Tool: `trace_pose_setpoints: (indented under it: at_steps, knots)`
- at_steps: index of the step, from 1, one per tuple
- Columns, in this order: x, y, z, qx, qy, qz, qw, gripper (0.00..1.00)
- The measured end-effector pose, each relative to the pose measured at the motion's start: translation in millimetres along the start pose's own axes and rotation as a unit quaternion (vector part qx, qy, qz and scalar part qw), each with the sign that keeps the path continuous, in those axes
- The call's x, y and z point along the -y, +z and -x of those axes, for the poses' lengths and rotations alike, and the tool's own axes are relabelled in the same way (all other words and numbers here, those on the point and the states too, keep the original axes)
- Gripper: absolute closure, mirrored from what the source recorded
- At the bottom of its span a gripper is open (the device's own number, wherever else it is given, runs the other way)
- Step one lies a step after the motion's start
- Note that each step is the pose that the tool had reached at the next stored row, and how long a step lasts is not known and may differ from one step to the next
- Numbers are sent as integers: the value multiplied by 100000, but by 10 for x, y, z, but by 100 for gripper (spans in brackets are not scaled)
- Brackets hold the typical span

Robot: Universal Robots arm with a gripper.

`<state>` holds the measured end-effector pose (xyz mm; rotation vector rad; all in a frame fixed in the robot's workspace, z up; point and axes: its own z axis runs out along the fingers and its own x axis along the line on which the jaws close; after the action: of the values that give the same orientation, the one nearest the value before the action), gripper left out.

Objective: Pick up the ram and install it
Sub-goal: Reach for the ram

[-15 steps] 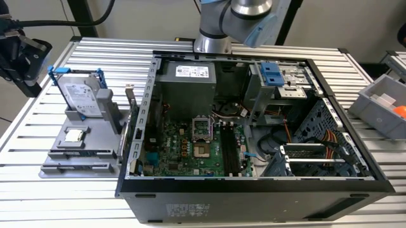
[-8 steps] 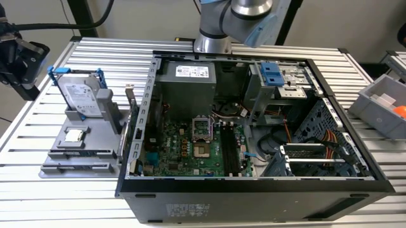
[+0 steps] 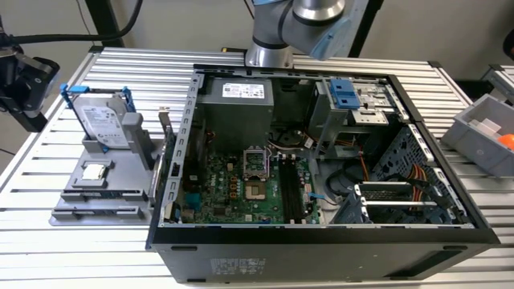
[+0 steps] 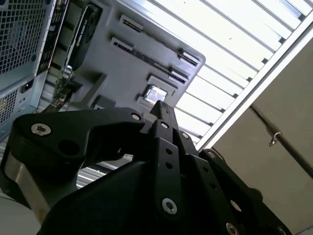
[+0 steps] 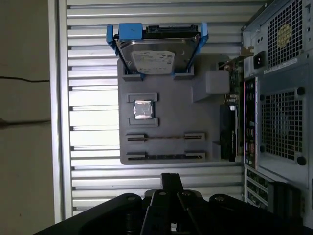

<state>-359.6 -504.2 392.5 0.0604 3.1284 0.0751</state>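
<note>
Nearest my wrist cameras: gripper point(image 5: 171, 178), fingertips drawn together, nothing between them, hanging over the slatted table point(image 5: 93, 98) just short of the grey tray point(image 5: 181, 115). On the tray, in order outward: the ram point(image 5: 165, 137), on edge in its holder, untouched; processor chip point(image 5: 143, 109); hard drive point(image 5: 156, 54). Beside the tray: open computer case point(image 3: 321, 232), motherboard point(image 3: 225, 186), black memory slots point(image 3: 291, 192) that I judge vacant. Status: pick-up not begun; installation wholly outstanding.
</note>
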Motion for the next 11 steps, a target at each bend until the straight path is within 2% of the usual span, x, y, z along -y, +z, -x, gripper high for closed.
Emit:
trace_pose_setpoints:
  at_steps: [3,11]
  knots:
    - [23,-1,0,-3,-2,0,100000,100]
    - [26,-1,-1,-3,-36,3,100000,100]
